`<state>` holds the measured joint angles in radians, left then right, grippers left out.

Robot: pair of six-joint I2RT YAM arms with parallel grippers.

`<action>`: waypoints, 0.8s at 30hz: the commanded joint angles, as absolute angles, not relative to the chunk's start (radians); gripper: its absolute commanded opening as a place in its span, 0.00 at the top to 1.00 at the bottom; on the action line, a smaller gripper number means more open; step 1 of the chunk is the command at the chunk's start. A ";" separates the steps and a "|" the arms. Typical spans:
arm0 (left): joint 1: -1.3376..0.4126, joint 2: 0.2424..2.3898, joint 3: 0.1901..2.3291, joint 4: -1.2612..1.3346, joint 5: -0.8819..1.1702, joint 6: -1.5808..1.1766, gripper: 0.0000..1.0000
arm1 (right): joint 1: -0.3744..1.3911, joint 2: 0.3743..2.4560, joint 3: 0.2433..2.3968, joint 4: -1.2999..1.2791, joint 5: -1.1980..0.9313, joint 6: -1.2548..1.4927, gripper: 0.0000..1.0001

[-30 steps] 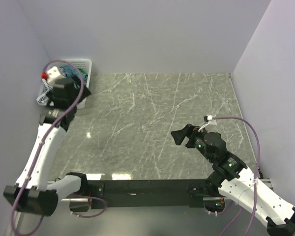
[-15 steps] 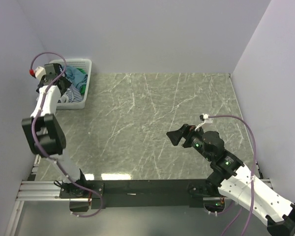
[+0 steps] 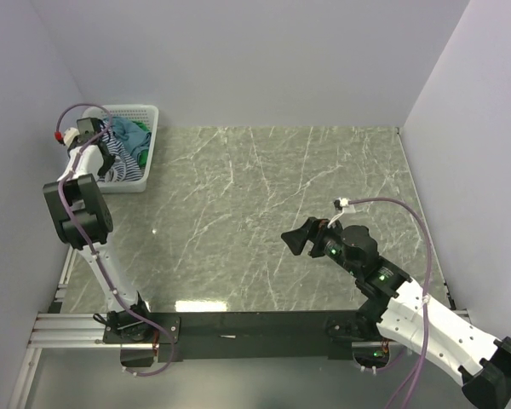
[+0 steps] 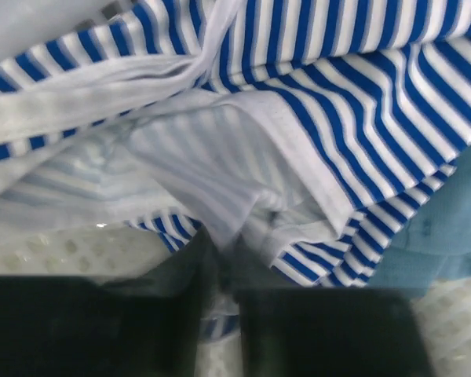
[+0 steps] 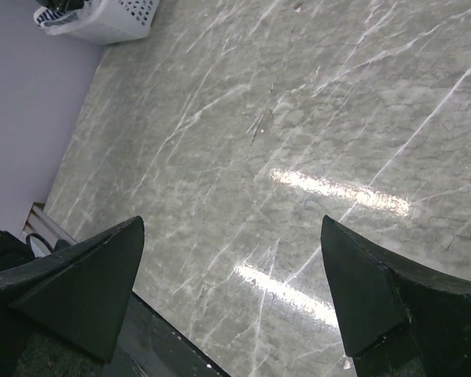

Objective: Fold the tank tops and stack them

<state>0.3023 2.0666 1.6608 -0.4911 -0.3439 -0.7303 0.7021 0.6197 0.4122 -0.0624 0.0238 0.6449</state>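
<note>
Upper left, in basket (image 3: 138,107), striped tank top (image 4: 322,118) is pinched by left gripper (image 4: 222,271); right gripper (image 5: 231,228) fingers are spread.

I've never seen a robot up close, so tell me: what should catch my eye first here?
The white basket in the far left corner, stuffed with crumpled cloth, draws the eye, with the left gripper plunged into it. Up close, that gripper is pinching a fold of the blue-and-white striped tank top. The right gripper hangs wide open above the green marbled table, holding nothing.
</note>
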 commanded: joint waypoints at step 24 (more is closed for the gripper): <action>0.134 1.655 2.134 -0.495 -0.127 -0.669 0.99 | 0.699 0.677 0.529 -0.026 0.061 0.594 0.01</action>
<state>0.1875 1.7576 2.0533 -0.4992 -0.1600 -0.7139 0.7021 0.6830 0.4480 -0.0437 0.0250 0.6281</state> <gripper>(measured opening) 0.034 0.992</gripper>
